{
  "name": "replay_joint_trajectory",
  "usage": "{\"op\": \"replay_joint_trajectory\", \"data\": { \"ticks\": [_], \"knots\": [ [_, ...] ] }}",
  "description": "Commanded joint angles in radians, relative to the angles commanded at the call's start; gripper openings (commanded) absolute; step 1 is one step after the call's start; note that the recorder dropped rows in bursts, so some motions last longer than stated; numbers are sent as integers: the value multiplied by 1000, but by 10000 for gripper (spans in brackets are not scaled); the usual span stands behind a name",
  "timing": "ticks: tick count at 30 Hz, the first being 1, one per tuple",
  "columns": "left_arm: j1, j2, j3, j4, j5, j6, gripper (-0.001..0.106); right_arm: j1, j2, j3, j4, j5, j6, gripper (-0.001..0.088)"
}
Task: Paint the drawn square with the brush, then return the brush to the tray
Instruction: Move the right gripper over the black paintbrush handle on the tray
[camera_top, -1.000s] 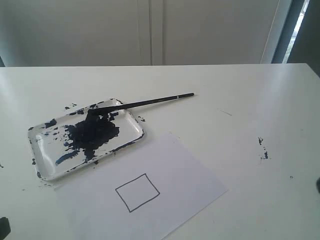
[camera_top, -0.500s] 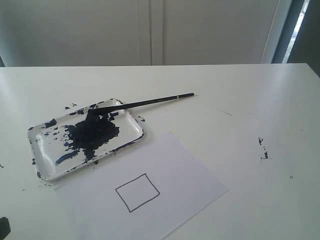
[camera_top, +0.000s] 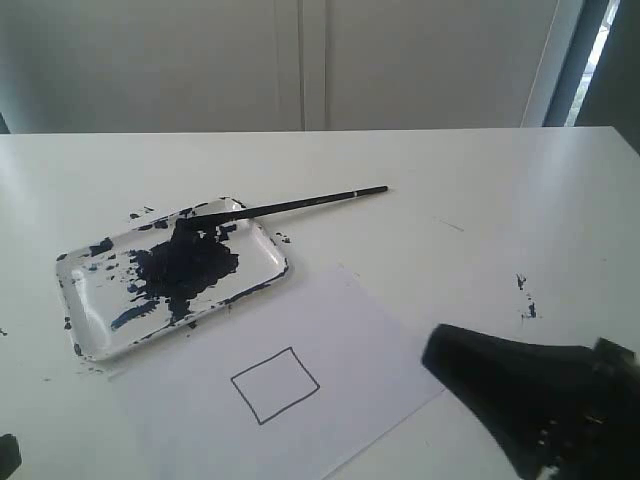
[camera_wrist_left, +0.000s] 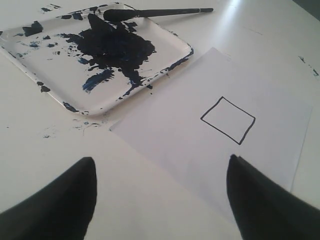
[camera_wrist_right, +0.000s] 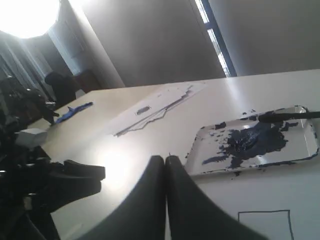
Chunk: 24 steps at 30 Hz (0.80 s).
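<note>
The brush (camera_top: 300, 204) lies still, its dark tip resting in the paint of the tray (camera_top: 85, 320) and its handle sticking out over the table. The drawn square (camera_top: 275, 385) is white inside its thin black outline. My right gripper (camera_top: 437, 356) hangs shut and empty over the paper's right corner, right of the square. In the right wrist view its jaws (camera_wrist_right: 165, 158) are pressed together, with the tray (camera_wrist_right: 200, 150), brush (camera_wrist_right: 290, 116) and square (camera_wrist_right: 265, 225) beyond. My left gripper (camera_wrist_left: 161, 159) stands open and empty, near the paper's edge, short of the square (camera_wrist_left: 228, 120), tray (camera_wrist_left: 75, 107) and brush (camera_wrist_left: 160, 11).
The square is drawn on a white paper sheet (camera_top: 360, 330) lying just in front of the tray. Small dark paint splatters (camera_top: 525, 295) mark the table at the right. A wall stands behind the table's far edge. The left arm (camera_wrist_right: 50, 175) shows in the right wrist view.
My right arm has swung into the exterior view from the lower right, toward the paper. The brush, tray and paper have not moved.
</note>
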Motion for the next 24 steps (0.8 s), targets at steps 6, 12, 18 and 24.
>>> {"op": "replay_joint_trajectory", "data": {
  "ticks": [6,12,18,24],
  "knots": [
    [0,0,0,0,0,0,749,0,217,-212,0,142,-79,0],
    [0,0,0,0,0,0,749,0,302,-474,3,491,-288,0],
    [0,0,0,0,0,0,749,-42,344,-690,-73,746,-332,0],
    [0,0,0,0,0,0,749,-104,421,-854,-352,1026,-217,0]
  ]
}}
